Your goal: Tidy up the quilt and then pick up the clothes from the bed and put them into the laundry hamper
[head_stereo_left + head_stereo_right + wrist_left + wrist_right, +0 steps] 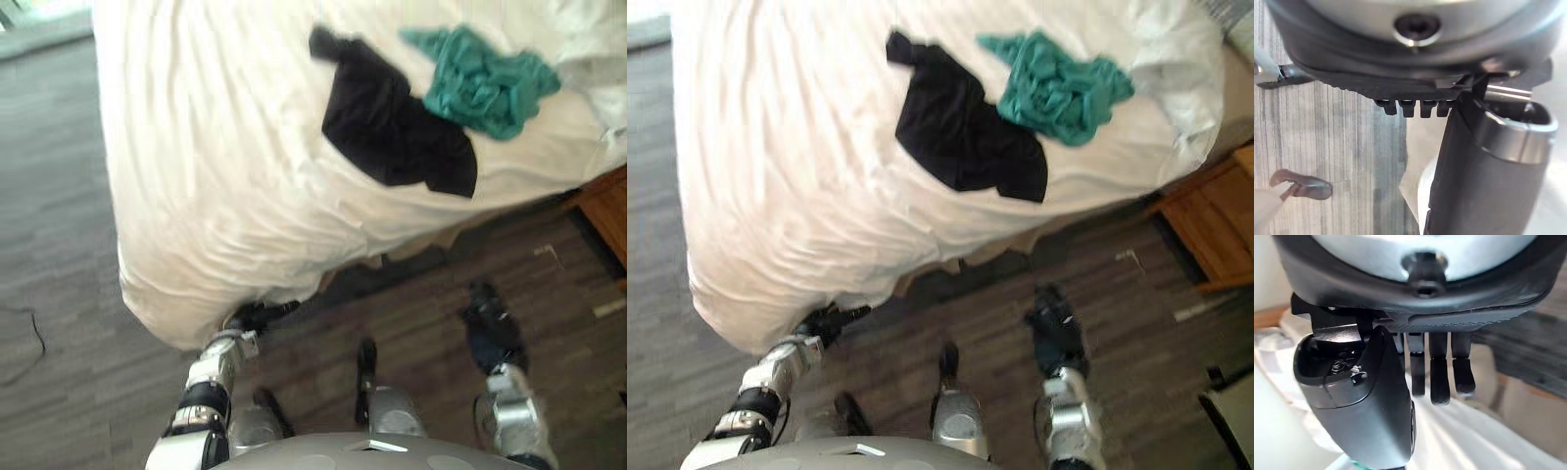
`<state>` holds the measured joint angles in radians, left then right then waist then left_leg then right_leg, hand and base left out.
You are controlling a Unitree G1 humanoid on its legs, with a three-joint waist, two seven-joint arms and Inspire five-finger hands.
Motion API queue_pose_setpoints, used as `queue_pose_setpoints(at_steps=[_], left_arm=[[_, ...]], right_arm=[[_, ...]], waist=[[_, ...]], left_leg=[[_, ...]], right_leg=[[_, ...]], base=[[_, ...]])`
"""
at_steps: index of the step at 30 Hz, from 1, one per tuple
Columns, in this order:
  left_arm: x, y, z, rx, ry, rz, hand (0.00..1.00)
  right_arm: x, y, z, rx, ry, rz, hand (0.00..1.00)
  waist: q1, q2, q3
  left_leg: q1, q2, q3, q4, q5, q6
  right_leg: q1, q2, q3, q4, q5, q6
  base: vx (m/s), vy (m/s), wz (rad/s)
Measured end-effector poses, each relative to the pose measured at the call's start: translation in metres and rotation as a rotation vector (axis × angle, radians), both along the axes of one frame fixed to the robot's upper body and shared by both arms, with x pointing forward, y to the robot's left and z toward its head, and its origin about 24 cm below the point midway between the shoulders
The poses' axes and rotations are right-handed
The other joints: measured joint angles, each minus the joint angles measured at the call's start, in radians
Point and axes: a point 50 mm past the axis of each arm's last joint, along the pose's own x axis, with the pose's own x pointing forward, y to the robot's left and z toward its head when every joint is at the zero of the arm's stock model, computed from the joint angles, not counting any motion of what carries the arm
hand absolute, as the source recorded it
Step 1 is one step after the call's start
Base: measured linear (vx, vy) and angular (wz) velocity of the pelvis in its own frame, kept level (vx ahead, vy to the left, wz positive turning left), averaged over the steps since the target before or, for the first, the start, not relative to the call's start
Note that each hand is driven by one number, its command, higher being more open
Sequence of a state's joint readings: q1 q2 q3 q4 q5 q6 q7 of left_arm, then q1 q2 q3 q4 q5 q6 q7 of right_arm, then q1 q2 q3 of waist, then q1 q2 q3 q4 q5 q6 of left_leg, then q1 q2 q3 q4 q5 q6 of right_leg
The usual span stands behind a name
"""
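While my left hand point(257, 315) is reaching in at the low, overhanging edge of the white quilt point(225, 176), it is sitting right against the cloth where the quilt is drooping toward the grey plank floor point(59, 255). This hand is not clamping the cloth but merely lying beside it. The left wrist view is showing a fold of the same white fabric just past the hand, with floorboards next to it.

My right hand point(490, 328) is hanging over the darker floor in front of the bed, apart from the quilt and holding nothing. In the right wrist view its fingers point(1440, 377) are pointing down, straight and relaxed, with rumpled white bedding showing beyond them.

Farther out, the quilt is covering the bed in long creases. On top of it, toward my right, a black garment point(392, 122) is lying flat. A crumpled teal garment point(485, 78) is resting just beyond it and is overlapping its far right edge. Both garments are lying well apart from either hand. A wooden piece of furniture point(1215, 225) is standing beside the bed on my right.
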<state>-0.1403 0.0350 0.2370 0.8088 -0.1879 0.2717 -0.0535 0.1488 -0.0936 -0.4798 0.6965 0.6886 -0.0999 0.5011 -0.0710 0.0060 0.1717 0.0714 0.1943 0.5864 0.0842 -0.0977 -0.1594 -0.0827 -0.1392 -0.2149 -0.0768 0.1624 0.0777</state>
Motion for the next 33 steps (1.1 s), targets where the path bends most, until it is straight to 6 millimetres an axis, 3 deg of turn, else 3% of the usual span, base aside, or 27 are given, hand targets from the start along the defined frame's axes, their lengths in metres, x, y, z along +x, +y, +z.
queue_pose_setpoints(at_steps=[2, 5, 9, 11, 12, 13, 14, 15, 16, 17, 19, 21, 23, 25, 26, 27, 29, 30, 31, 32, 33], left_arm=[[-0.022, 0.003, -0.013, 0.012, 0.071, 0.005, 1.0], [-0.056, 0.007, -0.028, 0.048, 0.178, -0.013, 1.0], [-0.097, 0.016, -0.042, 0.051, 0.275, 0.038, 1.0], [-0.107, 0.022, -0.043, 0.052, 0.253, 0.113, 1.0], [-0.111, 0.024, -0.043, 0.06, 0.24, 0.149, 1.0], [-0.119, 0.021, -0.045, 0.064, 0.24, 0.168, 1.0], [-0.122, 0.018, -0.046, 0.059, 0.24, 0.171, 1.0], [-0.129, 0.007, -0.049, 0.034, 0.255, 0.171, 1.0], [-0.13, 0.004, -0.05, 0.029, 0.255, 0.165, 1.0], [-0.127, 0.0, -0.05, 0.033, 0.248, 0.126, 1.0], [-0.118, 0.0, -0.049, 0.037, 0.237, 0.1, 1.0], [-0.117, 0.006, -0.048, 0.055, 0.23, 0.11, 1.0], [-0.116, 0.005, -0.048, 0.057, 0.238, 0.107, 1.0], [-0.116, -0.001, -0.049, 0.058, 0.261, 0.075, 1.0], [-0.115, -0.003, -0.049, 0.062, 0.264, 0.049, 1.0], [-0.113, 0.0, -0.048, 0.071, 0.257, 0.047, 1.0], [-0.111, 0.0, -0.047, 0.085, 0.256, 0.054, 1.0], [-0.107, -0.002, -0.047, 0.086, 0.252, 0.051, 1.0], [-0.105, -0.009, -0.047, 0.066, 0.243, 0.056, 1.0], [-0.101, -0.013, -0.046, 0.059, 0.231, 0.055, 1.0], [-0.09, -0.015, -0.044, 0.066, 0.208, 0.038, 1.0]], right_arm=[[-0.015, 0.019, -0.014, -0.036, 0.098, 0.075, 1.0], [-0.036, 0.045, -0.028, -0.125, 0.222, 0.164, 1.0], [-0.047, 0.057, -0.036, -0.179, 0.315, 0.211, 1.0], [-0.047, 0.063, -0.038, -0.224, 0.343, 0.273, 1.0], [-0.044, 0.065, -0.038, -0.282, 0.34, 0.342, 1.0], [-0.042, 0.064, -0.038, -0.331, 0.339, 0.411, 1.0], [-0.041, 0.062, -0.038, -0.353, 0.344, 0.435, 1.0], [-0.041, 0.058, -0.039, -0.387, 0.366, 0.46, 1.0], [-0.038, 0.055, -0.038, -0.403, 0.362, 0.456, 1.0], [-0.036, 0.052, -0.037, -0.427, 0.374, 0.429, 1.0], [-0.034, 0.052, -0.037, -0.419, 0.38, 0.378, 1.0], [-0.034, 0.06, -0.038, -0.392, 0.372, 0.352, 1.0], [-0.033, 0.059, -0.037, -0.394, 0.37, 0.341, 1.0], [-0.031, 0.055, -0.035, -0.418, 0.372, 0.305, 1.0], [-0.037, 0.056, -0.037, -0.415, 0.394, 0.292, 1.0], [-0.042, 0.058, -0.039, -0.405, 0.411, 0.288, 1.0], [-0.039, 0.057, -0.039, -0.419, 0.415, 0.287, 1.0], [-0.037, 0.056, -0.04, -0.433, 0.424, 0.285, 1.0], [-0.035, 0.045, -0.037, -0.466, 0.427, 0.264, 1.0], [-0.035, 0.041, -0.036, -0.473, 0.436, 0.241, 1.0], [-0.042, 0.044, -0.04, -0.455, 0.472, 0.2, 1.0]], waist=[[-0.004, 0.001, -0.029], [-0.007, -0.019, -0.063], [0.012, -0.05, -0.086], [0.025, -0.06, -0.092], [0.045, -0.061, -0.093], [0.056, -0.036, -0.095], [0.062, -0.011, -0.098], [0.065, 0.032, -0.105], [0.062, 0.042, -0.103], [0.048, 0.04, -0.097], [0.042, 0.043, -0.074], [0.044, 0.01, -0.055], [0.042, 0.015, -0.049], [0.017, 0.03, -0.052], [0.015, 0.024, -0.053], [0.021, 0.011, -0.051], [0.033, 0.002, -0.041], [0.043, 0.0, -0.04], [0.051, 0.06, -0.047], [0.041, 0.064, -0.041], [0.029, 0.027, -0.026]], left_leg=[[0.053, -0.006, 0.011, -0.037, 0.006, -0.004], [0.101, -0.014, 0.027, -0.058, 0.009, -0.007], [0.134, -0.01, 0.048, -0.004, -0.025, -0.013], [0.097, 0.005, -0.096, 0.133, -0.072, 0.055], [0.057, 0.006, -0.221, 0.252, -0.116, 0.104], [0.031, 0.001, -0.353, 0.339, -0.183, 0.124], [0.037, 0.0, -0.399, 0.359, -0.216, 0.127], [0.059, 0.0, -0.454, 0.359, -0.278, 0.127], [0.074, -0.004, -0.458, 0.341, -0.302, 0.13], [0.103, -0.019, -0.441, 0.29, -0.323, 0.126], [0.154, -0.029, -0.358, 0.228, -0.324, 0.115], [0.218, -0.045, -0.219, 0.167, -0.303, 0.078], [0.257, -0.036, -0.126, 0.143, -0.295, 0.077], [0.282, -0.01, -0.051, 0.133, -0.29, 0.069], [0.298, -0.021, -0.032, 0.121, -0.284, 0.059], [0.304, -0.046, -0.023, 0.122, -0.276, 0.068], [0.291, -0.067, -0.018, 0.162, -0.231, 0.144], [0.25, -0.062, -0.022, 0.186, -0.215, 0.196], [0.258, -0.042, -0.024, 0.081, -0.18, 0.172], [0.274, -0.048, -0.035, 0.057, -0.179, 0.141], [0.293, -0.081, -0.038, 0.048, -0.179, 0.124]], right_leg=[[0.035, 0.004, 0.001, -0.001, -0.012, 0.002], [0.064, 0.005, 0.012, -0.001, -0.016, 0.005], [0.067, 0.029, 0.077, -0.001, -0.016, 0.003], [0.057, 0.039, 0.15, 0.019, -0.019, -0.003], [0.032, 0.049, 0.223, 0.05, -0.027, -0.014], [0.006, 0.077, 0.304, 0.056, -0.03, -0.012], [-0.002, 0.098, 0.338, 0.056, -0.03, -0.013], [-0.018, 0.13, 0.376, 0.051, -0.023, -0.022], [-0.029, 0.14, 0.382, 0.05, -0.018, -0.029], [-0.044, 0.14, 0.368, 0.046, -0.019, -0.032], [-0.067, 0.117, 0.264, 0.07, -0.075, -0.113], [-0.116, 0.084, 0.041, 0.187, -0.134, -0.17], [-0.133, 0.067, -0.059, 0.229, -0.187, -0.173], [-0.176, 0.05, -0.159, 0.521, -0.2, -0.183], [-0.149, 0.046, -0.173, 0.628, -0.201, -0.192], [-0.136, 0.054, -0.169, 0.6, -0.237, -0.188], [-0.108, 0.082, -0.133, 0.487, -0.21, -0.181], [-0.071, 0.134, -0.073, 0.323, -0.117, -0.139], [-0.083, 0.163, -0.066, 0.376, -0.174, -0.175], [-0.108, 0.13, -0.09, 0.522, -0.27, -0.184], [-0.083, 0.077, -0.082, 0.578, -0.374, -0.13]], base=[[0.04, 0.028, -0.09], [-0.03, 0.022, -0.08], [-0.09, -0.013, -0.47], [-0.06, -0.045, -0.97], [-0.11, 0.011, -1.78], [-0.15, 0.083, -1.95], [-0.21, 0.195, -2.07], [-0.18, 0.209, -1.55], [-0.2, 0.23, -1.55], [-0.2, 0.203, -1.13], [-0.24, 0.207, -1.19], [-0.16, 0.139, -1.58], [-0.09, 0.114, -1.45], [0.01, 0.059, -1.18], [0.12, 0.02, -0.88], [0.11, -0.026, -1.32], [0.01, -0.047, -1.39], [-0.06, -0.051, -1.31], [-0.06, -0.06, -1.07], [0.04, -0.081, -0.44], [0.08, -0.148, -0.21]])
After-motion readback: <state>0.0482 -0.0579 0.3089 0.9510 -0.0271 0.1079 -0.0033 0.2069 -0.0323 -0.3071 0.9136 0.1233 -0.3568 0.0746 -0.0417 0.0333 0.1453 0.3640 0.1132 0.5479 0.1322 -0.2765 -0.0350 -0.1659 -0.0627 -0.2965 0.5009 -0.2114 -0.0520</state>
